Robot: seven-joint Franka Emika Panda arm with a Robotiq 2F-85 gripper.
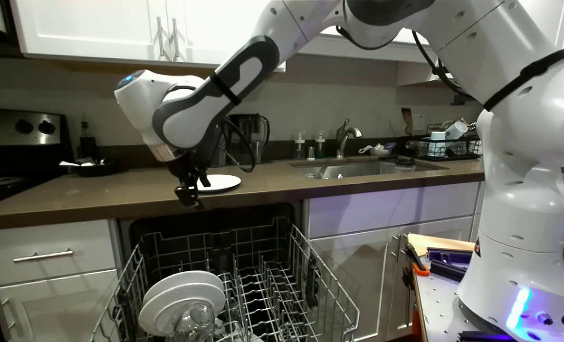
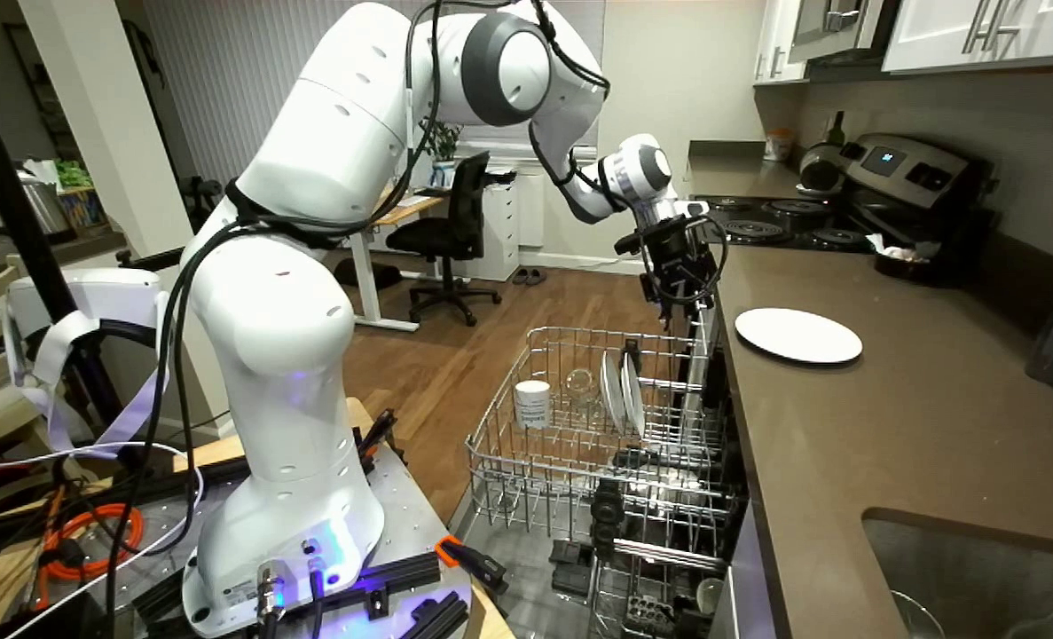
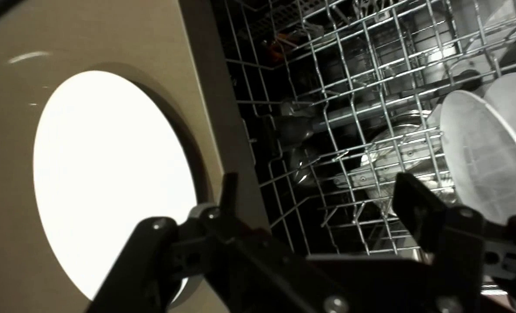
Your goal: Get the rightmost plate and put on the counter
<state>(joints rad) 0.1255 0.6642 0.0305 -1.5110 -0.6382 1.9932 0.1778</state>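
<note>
A round white plate lies flat on the brown-grey counter, close to its front edge. It also shows in an exterior view and in the wrist view. Of the white plates in view, it lies farthest right in both exterior views. Two like plates stand tilted in the dishwasher rack, at the right of the wrist view. My gripper is open with nothing between its fingers. In both exterior views it hangs by the counter's front edge, above the rack, apart from the plates.
The wire dishwasher rack is pulled out below the counter. It holds a clear glass and a white mug. A steel sink and black stove top flank the counter. A pitcher stands behind the plate.
</note>
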